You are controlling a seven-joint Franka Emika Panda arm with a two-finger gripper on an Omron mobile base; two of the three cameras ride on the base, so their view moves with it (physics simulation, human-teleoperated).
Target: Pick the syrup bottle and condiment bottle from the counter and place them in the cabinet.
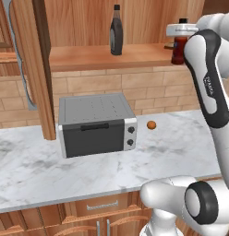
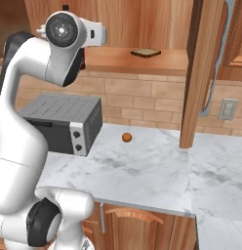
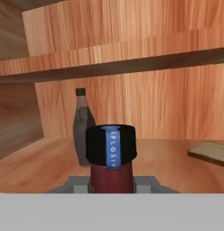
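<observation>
Pincer [image 3: 112,182] clenched around the condiment bottle [image 3: 111,161], held at the right end of the cabinet [image 1: 135,57] shelf. Syrup bottle [image 1: 116,31] upright on the shelf, further left. Orange ball [image 1: 152,125] on counter [image 1: 171,147] beside toaster oven [image 1: 95,124].

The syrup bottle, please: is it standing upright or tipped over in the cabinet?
Upright. The syrup bottle stands on the cabinet shelf with its neck and cap pointing straight up; the hand view shows the same.

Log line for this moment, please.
syrup bottle: on cabinet shelf | gripper: shut on condiment bottle, at shelf
</observation>
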